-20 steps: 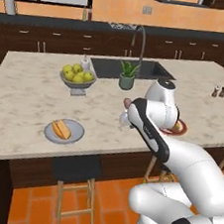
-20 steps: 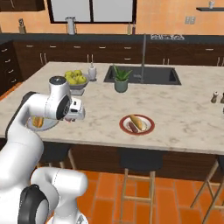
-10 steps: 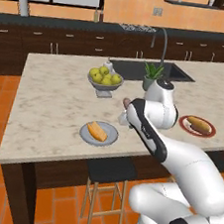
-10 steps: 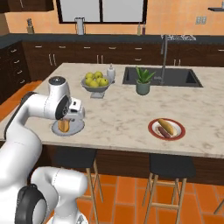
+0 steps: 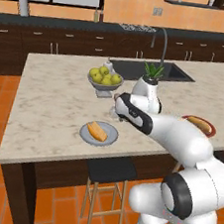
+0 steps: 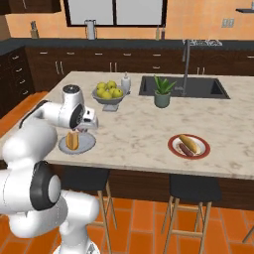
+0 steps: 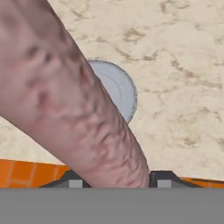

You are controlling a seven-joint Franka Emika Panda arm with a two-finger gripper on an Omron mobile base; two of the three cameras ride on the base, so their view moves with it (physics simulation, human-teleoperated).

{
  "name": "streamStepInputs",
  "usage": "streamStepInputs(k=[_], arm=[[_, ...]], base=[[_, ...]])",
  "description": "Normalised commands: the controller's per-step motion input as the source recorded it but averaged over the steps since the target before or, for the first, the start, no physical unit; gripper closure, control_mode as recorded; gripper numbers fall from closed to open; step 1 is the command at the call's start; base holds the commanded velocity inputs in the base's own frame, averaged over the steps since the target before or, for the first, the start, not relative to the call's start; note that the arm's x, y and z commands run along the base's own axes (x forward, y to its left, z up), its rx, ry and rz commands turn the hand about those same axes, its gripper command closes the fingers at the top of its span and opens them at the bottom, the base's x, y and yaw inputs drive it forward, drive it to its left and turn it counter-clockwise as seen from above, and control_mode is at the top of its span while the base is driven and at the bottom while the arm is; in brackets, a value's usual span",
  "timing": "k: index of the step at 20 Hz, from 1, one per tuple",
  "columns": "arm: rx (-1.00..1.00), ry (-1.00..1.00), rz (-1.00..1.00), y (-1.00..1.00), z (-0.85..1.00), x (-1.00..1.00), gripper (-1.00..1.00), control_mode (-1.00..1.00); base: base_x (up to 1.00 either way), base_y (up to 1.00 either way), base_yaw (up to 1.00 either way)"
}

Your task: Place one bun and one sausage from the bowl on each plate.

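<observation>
Your fingers [image 7: 116, 177] are closed on the pale pink sausage [image 7: 74, 105], which runs slantwise across the hand view, above the marble bench [image 5: 51, 96]. Below it lies the grey-blue plate [image 5: 99, 134] near the bench's front edge, with one bun [image 5: 97, 130] on it; in the right base view the gripper [image 6: 87, 127] hangs above that plate. Behind it stand a footed fruit bowl [image 6: 107, 95] and a small white bottle [image 6: 126, 83]; a potted plant [image 6: 161, 92] sits at the sink's [image 6: 184, 87] near edge. Well apart, toward the other end of the front edge, the red-rimmed plate [image 6: 189, 146] carries a bun and a dark sausage.
</observation>
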Motion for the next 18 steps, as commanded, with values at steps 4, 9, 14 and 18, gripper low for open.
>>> streamStepInputs(k=[4,9,14,18], arm=[[-0.03,0.25,0.0,0.51,-0.28,0.98,1.0,-1.0],[-0.06,0.42,0.0,0.28,-0.33,0.26,1.0,-1.0],[0.0,0.2,-0.09,-0.02,-0.37,0.0,1.0,-1.0],[0.0,0.09,-0.09,0.0,-0.66,0.29,1.0,-1.0]], base=[[0.0,0.0,0.0],[0.0,0.0,0.0],[0.0,0.0,0.0],[0.0,0.0,0.0]])
